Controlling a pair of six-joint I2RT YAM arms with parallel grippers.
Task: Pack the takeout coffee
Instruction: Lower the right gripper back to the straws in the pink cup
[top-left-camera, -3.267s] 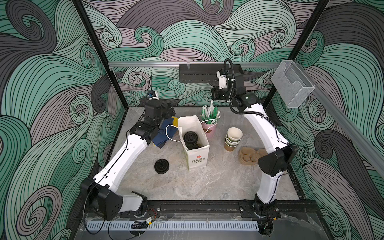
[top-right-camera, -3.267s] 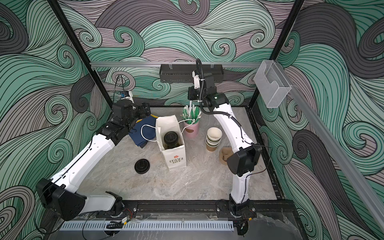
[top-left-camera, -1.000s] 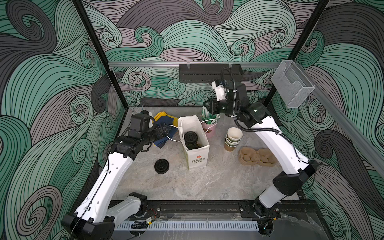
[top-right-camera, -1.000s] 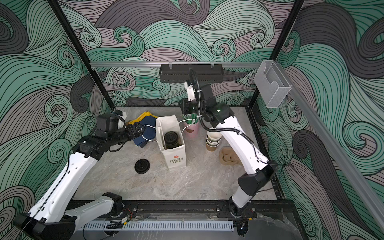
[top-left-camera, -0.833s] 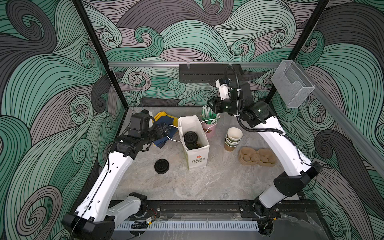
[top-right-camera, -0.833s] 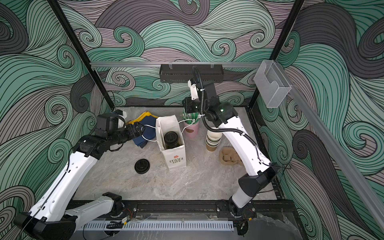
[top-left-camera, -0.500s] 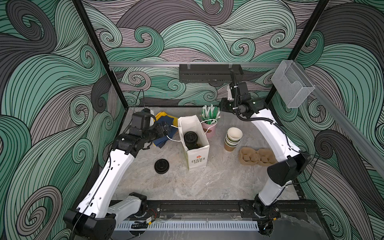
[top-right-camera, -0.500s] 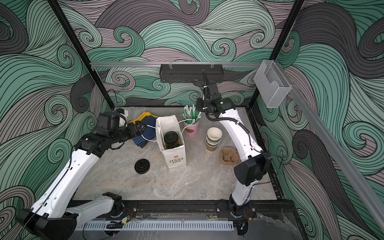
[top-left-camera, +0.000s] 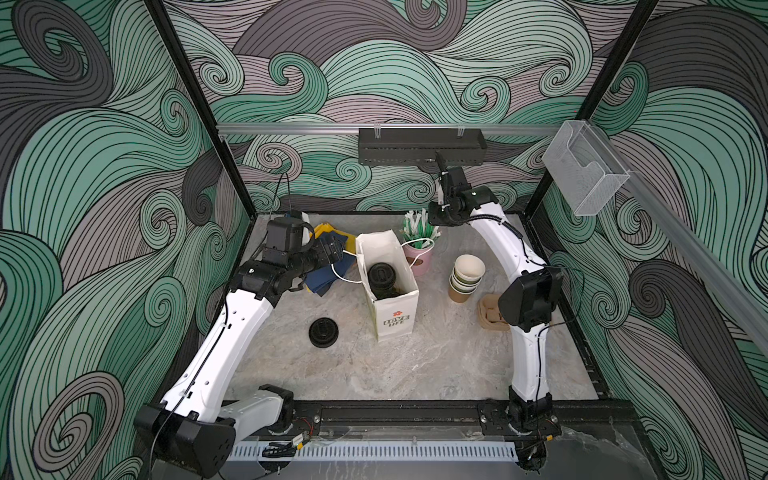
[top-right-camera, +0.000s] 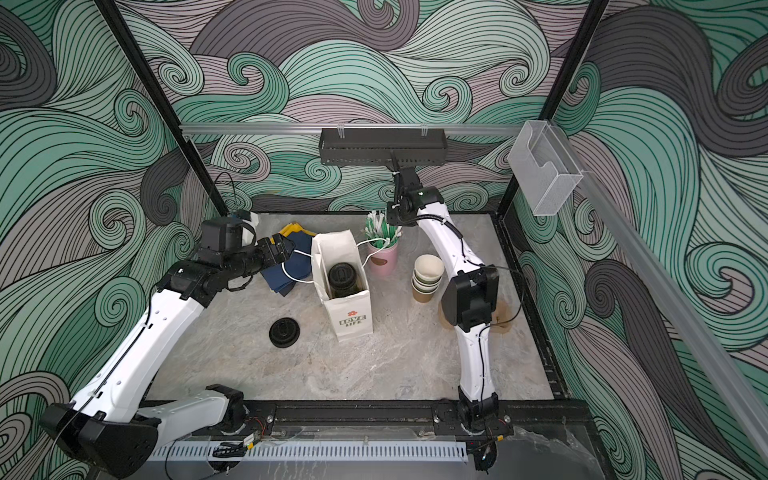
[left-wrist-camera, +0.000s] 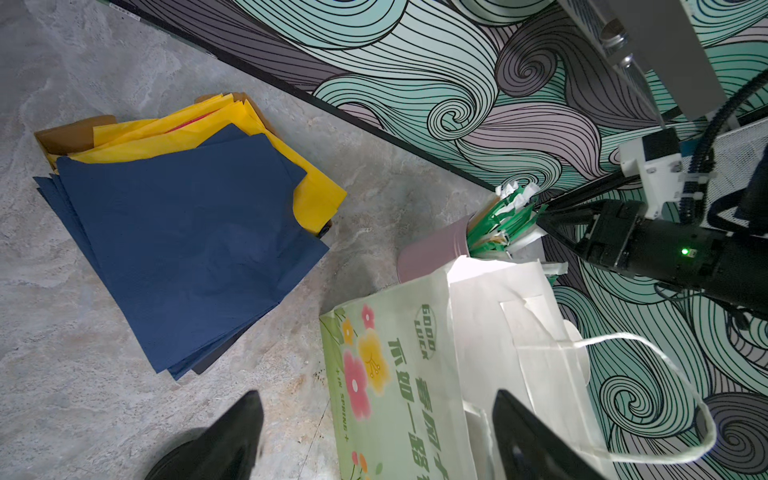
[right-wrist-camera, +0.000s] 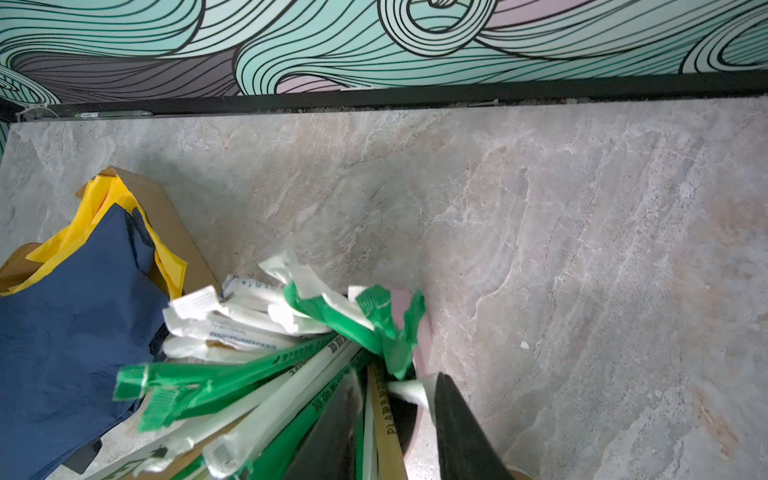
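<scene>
Standing upright in the bag (top-left-camera: 395, 320) in the middle of the surface (top-left-camera: 374, 374), one coffee cup (top-left-camera: 381, 275) points its black lid up; its long side runs up and down. I see no second one, so packing looks half done. At 1 o'clock from the bag, the right gripper (left-wrist-camera: 545, 214) pokes into the straws (right-wrist-camera: 257, 365); whether it pinches one, I cannot tell. The left gripper (left-wrist-camera: 376, 395), at 10 o'clock, is wide open.

Lidded cup (top-left-camera: 381, 275) inside bag (top-left-camera: 395, 321), loose lid (top-left-camera: 323, 331) left of it.
</scene>
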